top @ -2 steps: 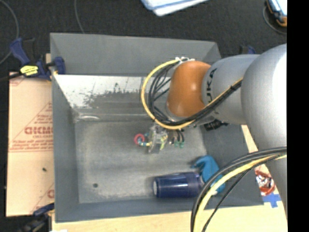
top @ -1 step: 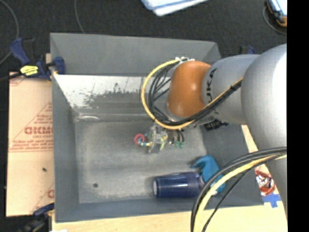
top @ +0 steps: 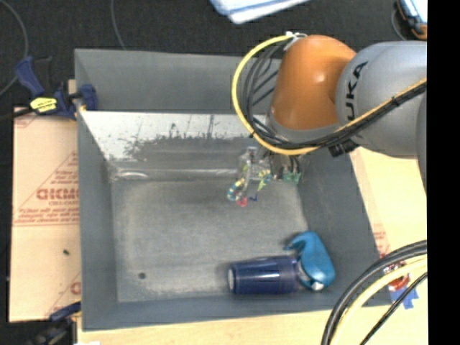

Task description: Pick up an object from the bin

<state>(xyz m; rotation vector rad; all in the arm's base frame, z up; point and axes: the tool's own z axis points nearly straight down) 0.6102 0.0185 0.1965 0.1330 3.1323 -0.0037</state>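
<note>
Cylinder (top: 262, 276), dark blue, lies on its side by the front wall of the bin (top: 93, 214), right of centre. A light blue curved piece (top: 314, 261) touches its right end. Your gripper (top: 248, 182) hangs over bare floor near the back wall, well apart from both items, below the arm's orange cover (top: 313, 85). Small coloured bits show at its tip; you cannot tell whether they are wiring or a loose item. Released or clenched: cannot be told.

The arm (top: 392, 99) enters from the frame's right. Orange wrist cover (top: 309, 85) sits upper centre-right, cables (top: 237, 85) looped around it. The gripper (top: 250, 182) points down near frame centre.
</note>
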